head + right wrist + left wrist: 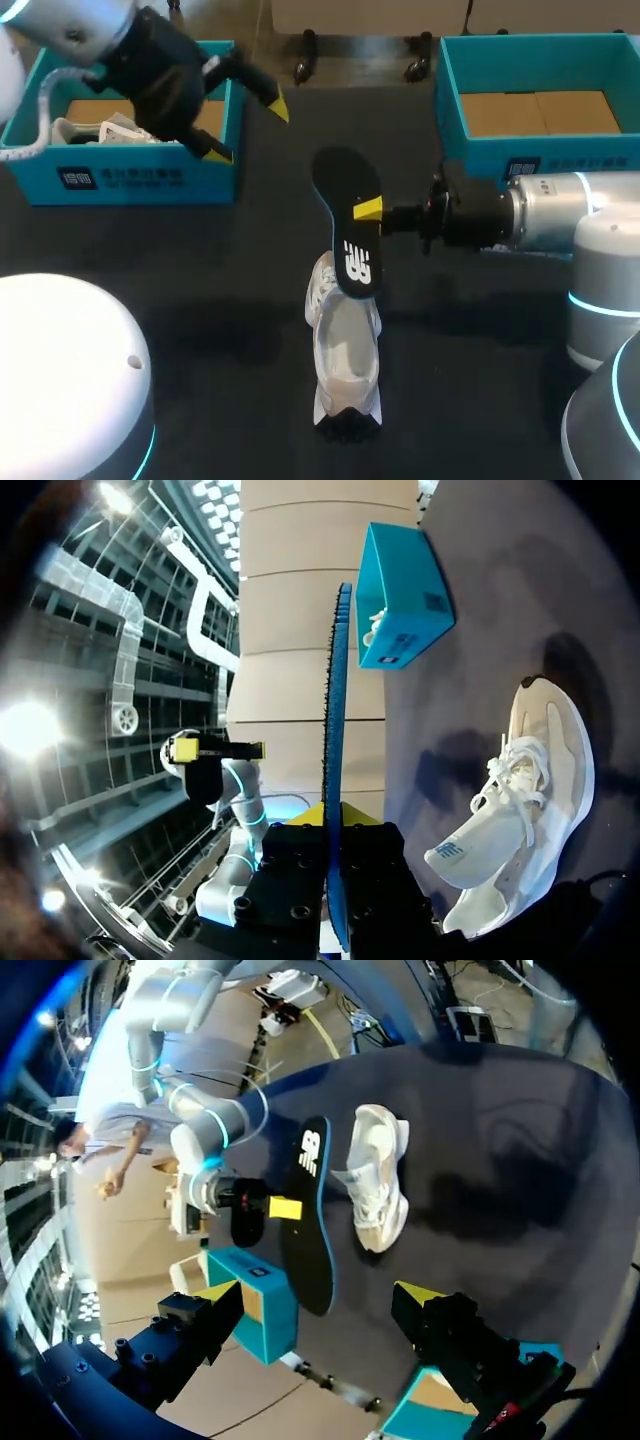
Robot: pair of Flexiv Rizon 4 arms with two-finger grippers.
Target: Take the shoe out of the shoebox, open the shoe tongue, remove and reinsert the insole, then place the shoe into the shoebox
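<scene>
Two teal cardboard shoeboxes stand at the far side of the table: the left shoebox (150, 180) and the right shoebox (470, 158). The right one is cut off at the edge of the head view. Each front wall carries a dark label, whose print is too small to make out.

One white lace-up shoe (345, 370) stands on the black tabletop (200, 300), outside both boxes.

One black insole with a blue edge (350, 190) bears a white logo. The right gripper (368, 210) is clamped on the insole and holds it roughly flat in the air by the shoe. Only one yellow tip shows; the other lies behind the insole.

The left gripper (248, 130) hangs over the left shoebox, fingers spread, holding nothing. The left arm covers most of a second white item (100, 130) inside that box, and its kind cannot be confirmed.
</scene>
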